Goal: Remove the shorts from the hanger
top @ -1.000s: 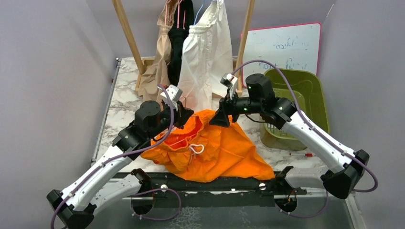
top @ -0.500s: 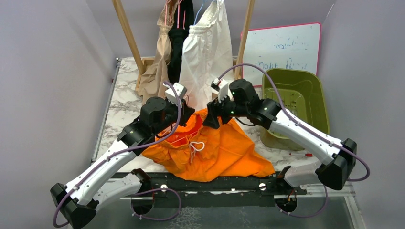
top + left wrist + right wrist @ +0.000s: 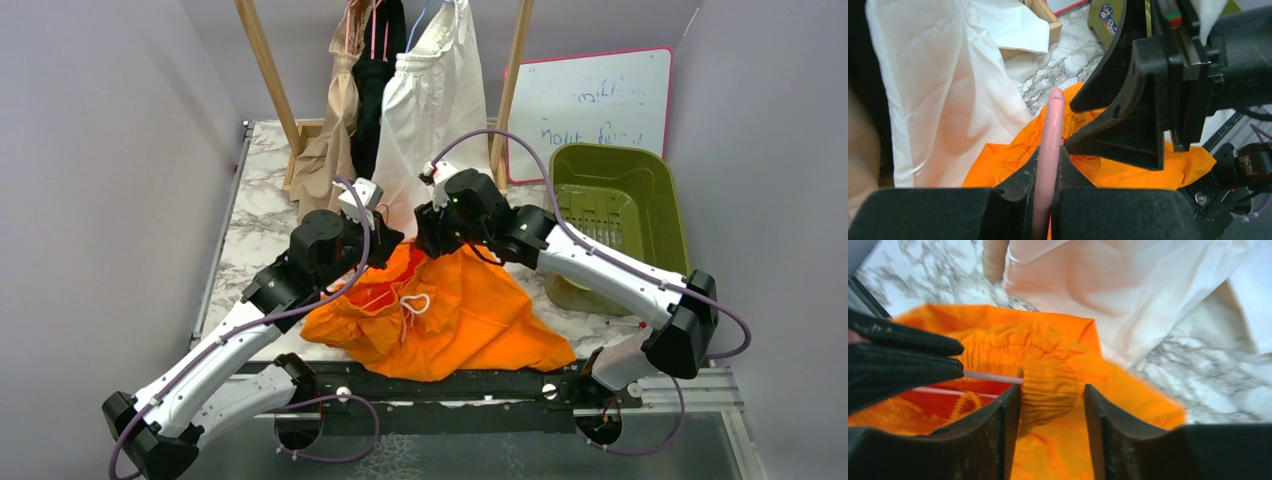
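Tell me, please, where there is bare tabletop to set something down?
Bare marble runs along the table's left edge, outside the left arm. A sliver lies between the orange shorts and green bin. Crowded: the centre, and under the hanging shorts.

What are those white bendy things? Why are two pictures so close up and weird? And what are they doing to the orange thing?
The white bendy things are robot arms, a left arm and a right arm. The wide picture comes from a camera above them. The two close-up pictures come from little cameras on each arm's wrist, so each shows its own end effector, a two-fingered pincher. On the marble table lie the orange shorts, next to a green bin. Behind them, cream shorts, black shorts and tan shorts hang on a wooden rack. The left end effector pinches a pink hanger. The right end effector is closing on the orange waistband.
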Available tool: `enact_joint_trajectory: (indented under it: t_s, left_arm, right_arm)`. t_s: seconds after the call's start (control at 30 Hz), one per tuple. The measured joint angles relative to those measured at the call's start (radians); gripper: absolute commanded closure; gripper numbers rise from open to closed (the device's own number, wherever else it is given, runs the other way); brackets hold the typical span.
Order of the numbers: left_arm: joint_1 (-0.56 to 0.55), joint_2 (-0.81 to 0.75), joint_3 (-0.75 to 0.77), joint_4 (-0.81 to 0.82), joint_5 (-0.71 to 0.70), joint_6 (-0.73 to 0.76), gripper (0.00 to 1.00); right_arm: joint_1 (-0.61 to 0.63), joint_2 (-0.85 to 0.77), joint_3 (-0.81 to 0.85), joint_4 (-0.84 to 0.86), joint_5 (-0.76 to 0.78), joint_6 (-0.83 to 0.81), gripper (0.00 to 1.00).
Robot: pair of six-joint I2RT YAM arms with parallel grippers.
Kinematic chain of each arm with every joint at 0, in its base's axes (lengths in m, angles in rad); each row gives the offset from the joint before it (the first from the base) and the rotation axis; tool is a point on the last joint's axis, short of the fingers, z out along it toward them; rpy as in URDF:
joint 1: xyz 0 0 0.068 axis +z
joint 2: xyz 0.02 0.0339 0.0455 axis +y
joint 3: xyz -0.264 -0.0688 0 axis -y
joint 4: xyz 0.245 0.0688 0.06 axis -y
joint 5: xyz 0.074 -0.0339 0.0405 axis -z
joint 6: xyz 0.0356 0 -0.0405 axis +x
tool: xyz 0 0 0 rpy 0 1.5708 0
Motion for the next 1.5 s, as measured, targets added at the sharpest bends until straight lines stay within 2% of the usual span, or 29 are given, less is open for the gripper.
enact_joint_trajectory:
  t_s: [0.03,0.13,0.17,0.2,0.4,0.53,0.6,0.77,0.9,1.0,1.17,1.37,1.5]
  left_arm:
    - [0.0,-0.008,-0.002,-0.002,-0.006,-0.004,1.0]
    - [0.005,-0.031,-0.011,-0.009,-0.037,-0.018,1.0]
    - [0.005,-0.044,-0.018,-0.011,-0.046,-0.018,1.0]
    - [0.005,-0.057,-0.023,-0.017,-0.056,-0.018,1.0]
    - [0.005,-0.113,-0.028,-0.049,-0.127,-0.009,1.0]
    - [0.005,-0.115,0.008,-0.05,-0.163,0.021,1.0]
    - [0.005,-0.085,0.082,-0.056,-0.175,0.048,1.0]
    - [0.005,0.034,0.375,-0.047,-0.18,0.14,1.0]
    - [0.005,0.034,0.436,-0.034,-0.183,0.183,1.0]
    - [0.005,0.007,0.397,-0.044,-0.196,0.19,1.0]
    - [0.004,-0.051,0.217,-0.111,-0.209,0.153,1.0]
    - [0.004,-0.077,0.006,-0.121,-0.169,0.055,1.0]
    - [0.004,-0.085,-0.014,-0.135,-0.092,0.039,1.0]
  right_arm:
    - [0.006,0.011,0.007,0.003,0.011,0.01,0.64]
    - [0.013,0.039,0.009,0.013,0.039,0.041,0.91]
    - [0.013,0.047,0.009,0.014,0.05,0.044,0.97]
    - [0.013,0.053,0.009,0.014,0.066,0.048,0.98]
    - [0.012,0.063,0.031,0.008,0.147,0.038,0.99]
    - [0.012,0.063,0.128,-0.011,0.213,-0.017,0.99]
    - [0.012,0.068,0.213,-0.017,0.232,-0.052,0.99]
    - [0.011,0.069,0.432,0.029,0.241,-0.118,0.99]
    - [0.009,0.034,0.444,0.085,0.233,-0.117,0.99]
    - [0.009,-0.014,0.307,0.127,0.23,-0.088,0.99]
    - [0.004,-0.015,0.063,0.12,0.248,-0.009,0.99]
    - [-0.083,0.082,0.026,-0.005,0.261,0.065,0.99]
    - [-0.117,0.069,-0.008,-0.026,0.272,0.078,0.99]
